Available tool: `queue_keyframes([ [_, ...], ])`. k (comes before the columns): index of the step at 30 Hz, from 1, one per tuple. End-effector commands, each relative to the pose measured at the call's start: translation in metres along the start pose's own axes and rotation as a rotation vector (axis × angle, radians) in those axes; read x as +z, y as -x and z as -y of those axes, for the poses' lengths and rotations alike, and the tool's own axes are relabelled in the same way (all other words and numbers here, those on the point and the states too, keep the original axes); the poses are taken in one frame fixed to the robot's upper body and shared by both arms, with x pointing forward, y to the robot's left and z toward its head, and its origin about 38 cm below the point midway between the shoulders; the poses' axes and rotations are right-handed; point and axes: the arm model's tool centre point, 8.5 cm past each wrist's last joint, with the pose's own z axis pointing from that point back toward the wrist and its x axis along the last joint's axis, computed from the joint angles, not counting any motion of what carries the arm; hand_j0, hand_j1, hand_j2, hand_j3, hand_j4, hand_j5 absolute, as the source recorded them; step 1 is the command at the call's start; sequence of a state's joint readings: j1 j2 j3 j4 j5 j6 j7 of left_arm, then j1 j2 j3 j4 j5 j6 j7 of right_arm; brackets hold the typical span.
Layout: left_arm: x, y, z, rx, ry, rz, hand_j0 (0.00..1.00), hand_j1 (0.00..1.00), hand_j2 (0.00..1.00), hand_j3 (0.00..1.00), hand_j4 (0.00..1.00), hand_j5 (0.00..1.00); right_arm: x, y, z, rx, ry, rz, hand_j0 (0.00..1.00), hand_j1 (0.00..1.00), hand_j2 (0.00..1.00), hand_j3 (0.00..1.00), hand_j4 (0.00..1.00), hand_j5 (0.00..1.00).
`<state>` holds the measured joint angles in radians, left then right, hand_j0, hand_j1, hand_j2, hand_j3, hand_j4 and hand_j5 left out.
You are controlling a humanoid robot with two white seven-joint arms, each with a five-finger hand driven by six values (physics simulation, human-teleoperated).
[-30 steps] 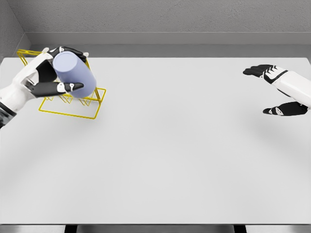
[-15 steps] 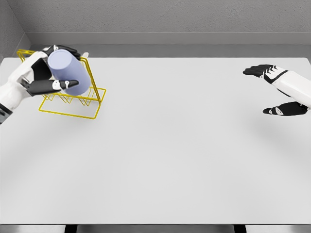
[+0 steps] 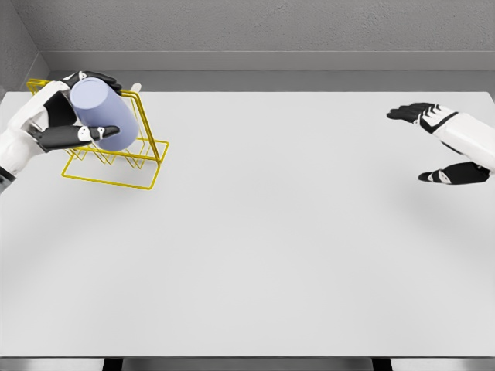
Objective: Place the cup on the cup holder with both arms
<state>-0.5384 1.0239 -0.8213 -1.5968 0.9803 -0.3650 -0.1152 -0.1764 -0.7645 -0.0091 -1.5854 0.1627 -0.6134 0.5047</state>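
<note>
A lavender cup (image 3: 102, 113) is tilted on its side, its closed end facing up-left, held over the yellow wire cup holder (image 3: 124, 162) at the table's far left. My left hand (image 3: 69, 108) is shut on the cup, thumb below and fingers over the top. Whether the cup touches the rack wires I cannot tell. My right hand (image 3: 441, 143) hovers at the far right of the table, fingers spread, holding nothing.
The white table (image 3: 271, 232) stretches between the two hands. A grey wall runs behind the table's back edge, close behind the rack.
My left hand has carried the cup up and to the left, deeper over the rack. The right hand has stayed still.
</note>
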Motion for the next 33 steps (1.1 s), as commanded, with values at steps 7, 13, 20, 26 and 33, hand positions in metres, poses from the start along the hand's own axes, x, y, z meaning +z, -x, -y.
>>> queue_keyframes([
  [7, 0.0009, 0.0012, -0.0028, 0.006, -0.01, -0.005, 0.56, 0.56, 0.56, 0.56, 0.56, 0.56, 0.0005, 0.0003, 0.0, -0.008, 0.003, -0.001, 1.0, 1.0, 1.0, 1.0, 1.0, 1.0],
  [13, 0.0013, 0.001, -0.0023, 0.011, -0.01, -0.005, 0.56, 0.56, 0.56, 0.56, 0.56, 0.56, 0.0005, 0.0003, 0.0001, -0.008, 0.004, -0.001, 1.0, 1.0, 1.0, 1.0, 1.0, 1.0],
  [20, 0.0023, 0.0005, -0.0037, 0.008, -0.012, -0.007, 0.58, 0.58, 0.58, 0.58, 0.58, 0.58, 0.0005, 0.0003, 0.0, -0.008, 0.003, -0.001, 1.0, 1.0, 1.0, 1.0, 1.0, 1.0],
  [26, 0.0025, 0.0036, -0.0016, 0.013, -0.008, -0.012, 0.58, 0.58, 0.58, 0.58, 0.58, 0.58, 0.0005, 0.0003, 0.0001, -0.008, 0.004, -0.001, 1.0, 1.0, 1.0, 1.0, 1.0, 1.0],
  [33, 0.0033, 0.0064, -0.0009, 0.018, -0.009, -0.024, 0.66, 0.66, 0.66, 0.66, 0.66, 0.66, 0.001, 0.0005, 0.0, -0.008, 0.005, -0.002, 1.0, 1.0, 1.0, 1.0, 1.0, 1.0],
])
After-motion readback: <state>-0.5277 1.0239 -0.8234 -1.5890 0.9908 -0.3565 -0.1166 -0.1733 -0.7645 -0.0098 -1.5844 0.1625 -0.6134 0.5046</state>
